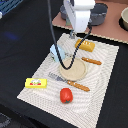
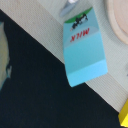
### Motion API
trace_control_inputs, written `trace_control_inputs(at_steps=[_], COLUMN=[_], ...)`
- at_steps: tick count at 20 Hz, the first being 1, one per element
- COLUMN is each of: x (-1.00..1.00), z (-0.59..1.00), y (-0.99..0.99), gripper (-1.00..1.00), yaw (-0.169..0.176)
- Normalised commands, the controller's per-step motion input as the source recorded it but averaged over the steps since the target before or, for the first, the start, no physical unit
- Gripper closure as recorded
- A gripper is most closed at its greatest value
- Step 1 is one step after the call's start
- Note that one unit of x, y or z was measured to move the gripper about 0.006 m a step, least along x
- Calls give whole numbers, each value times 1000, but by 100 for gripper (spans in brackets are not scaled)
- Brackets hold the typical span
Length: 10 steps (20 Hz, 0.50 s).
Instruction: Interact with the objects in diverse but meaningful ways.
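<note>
On the pale striped placemat [image 1: 102, 75] lie four toy foods: one red round plastic fruit [image 1: 66, 95], one flat yellow packet with red print [image 1: 35, 83], one pale blue-white milk carton [image 1: 57, 52] [image 2: 82, 50] lying on its side at the mat's edge, and one golden-orange bread loaf [image 1: 85, 45]. One round beige plate [image 1: 73, 69] sits centrally. Whether the tool is spread or pressed together cannot be told.

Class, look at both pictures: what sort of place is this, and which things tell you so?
Probably a tabletop play-kitchen setup for robot trials. A beige round plate lies on a pale striped placemat with an orange-handled fork, toy foods such as a pale blue milk carton lie around it, and a white robot arm hangs above.
</note>
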Motion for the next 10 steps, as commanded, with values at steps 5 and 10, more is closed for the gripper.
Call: trace_control_inputs(at_steps=[5, 10], x=[-585, -703], z=[-275, -413], y=[-306, -13], gripper=[-100, -100], yaw=[63, 74])
